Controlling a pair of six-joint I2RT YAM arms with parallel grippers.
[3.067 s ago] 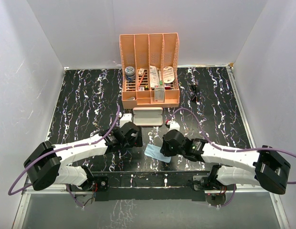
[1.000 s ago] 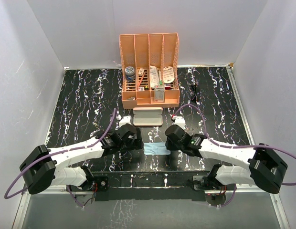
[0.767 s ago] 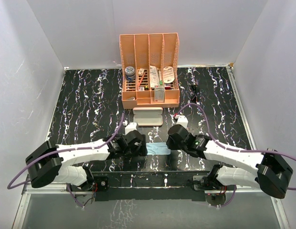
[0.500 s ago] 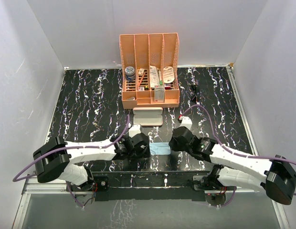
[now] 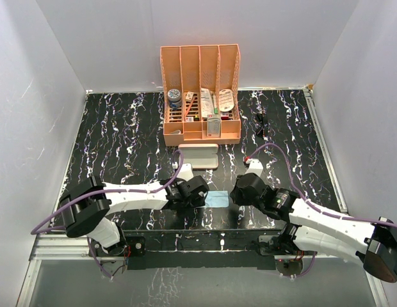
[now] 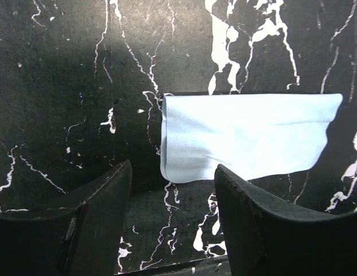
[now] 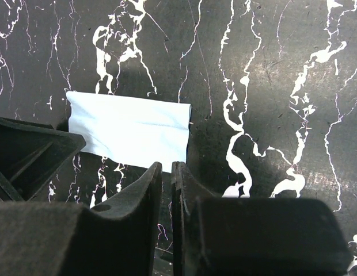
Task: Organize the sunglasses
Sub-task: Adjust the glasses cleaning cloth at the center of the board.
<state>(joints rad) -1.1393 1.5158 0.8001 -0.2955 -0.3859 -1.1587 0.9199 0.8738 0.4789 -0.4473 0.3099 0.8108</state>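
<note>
The sunglasses [image 5: 260, 123] are small and black and lie on the table to the right of the organizer, far from both grippers. The pink case [image 5: 198, 156] lies open in front of the organizer. The light blue cloth [image 5: 217, 199] lies flat as a folded strip near the front edge. It also shows in the left wrist view [image 6: 242, 135] and in the right wrist view [image 7: 129, 129]. My left gripper [image 5: 203, 197] [image 6: 173, 195] is open and empty at the cloth's left end. My right gripper [image 5: 235, 195] [image 7: 167, 169] is shut, its tips at the cloth's right end.
An orange organizer [image 5: 201, 70] with several compartments of small items stands at the back centre. White walls close in the left, right and back. The black marbled table [image 5: 115, 141] ends at a metal rail just in front of the cloth.
Both grippers have moved to the right. The left arm has swung right to the cloth's left end. The cloth has gone from a skewed piece to a narrow flat strip.
</note>
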